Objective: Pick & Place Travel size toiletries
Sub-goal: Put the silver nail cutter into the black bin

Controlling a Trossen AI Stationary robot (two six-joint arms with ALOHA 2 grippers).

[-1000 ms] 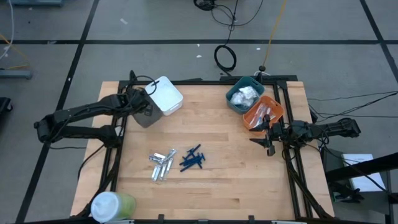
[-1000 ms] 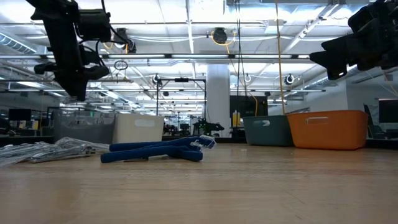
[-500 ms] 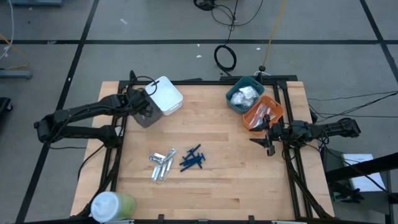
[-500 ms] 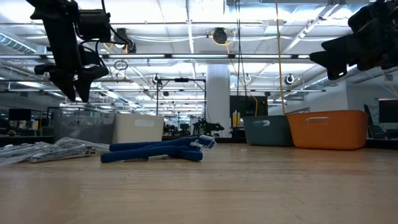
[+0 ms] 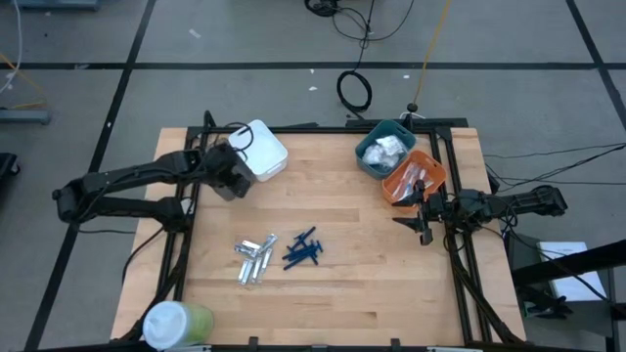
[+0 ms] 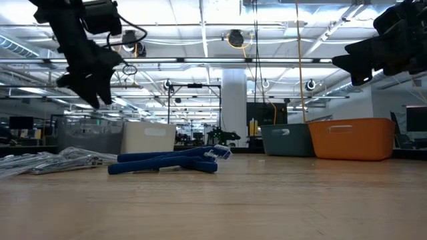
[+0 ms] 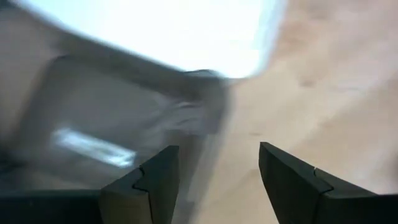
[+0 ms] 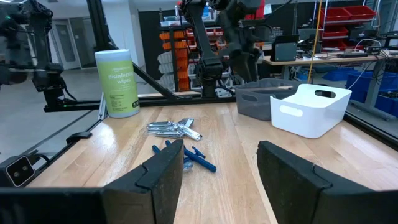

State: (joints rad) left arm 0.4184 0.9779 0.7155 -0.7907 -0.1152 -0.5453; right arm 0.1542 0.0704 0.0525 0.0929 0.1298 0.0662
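two piles left mid-table: silver tubes (image 5: 253, 260), blue sticks (image 5: 302, 248). left gripper (image 5: 227, 173) empty, fingers apart, above grey bin (image 5: 228, 185); next, drop squarely over one tube. right gripper (image 5: 424, 217) waits, fingers apart.

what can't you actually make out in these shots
- Inside of the grey bin: the left gripper hides it from above, and the left wrist view is motion-blurred.
- Contents of the orange bin and teal bin: walls hide them in the low view; too small in the high view.
- Count of silver tubes and blue sticks: piled, too small.
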